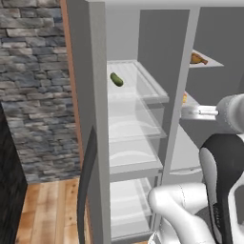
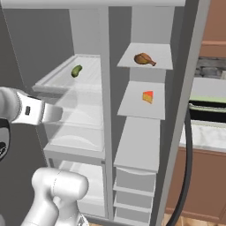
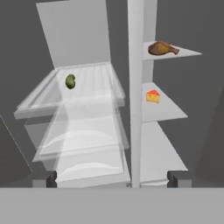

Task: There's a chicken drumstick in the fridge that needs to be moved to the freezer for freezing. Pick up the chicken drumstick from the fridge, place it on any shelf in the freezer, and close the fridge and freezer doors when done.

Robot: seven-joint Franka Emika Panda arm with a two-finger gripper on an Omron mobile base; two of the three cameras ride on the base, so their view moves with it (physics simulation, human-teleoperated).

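Jaws: the two dark tips are seen wide apart at the bottom of the hand view, with nothing held between them; the gripper (image 3: 112,178) is aimed at the open cabinet.
Arm: it is raised in front of the two compartments, well short of any shelf.
Centre divider (image 3: 135,87): it is seen straight ahead of the jaws, with one compartment on either side of it.
Chicken drumstick (image 2: 144,58): it is lying on the top shelf (image 2: 162,57) of the right-hand compartment, untouched and well apart from the jaws.
Cheese wedge (image 2: 148,96): it is set on the shelf below the drumstick.
Green vegetable (image 2: 76,70): it is lying on the upper wire shelf of the left-hand compartment.
Doors: both are swung open.
Progress: nothing is judged done yet beyond the approach.
Left: the grasp, the transfer to a shelf across the divider, and the closing of both doors.
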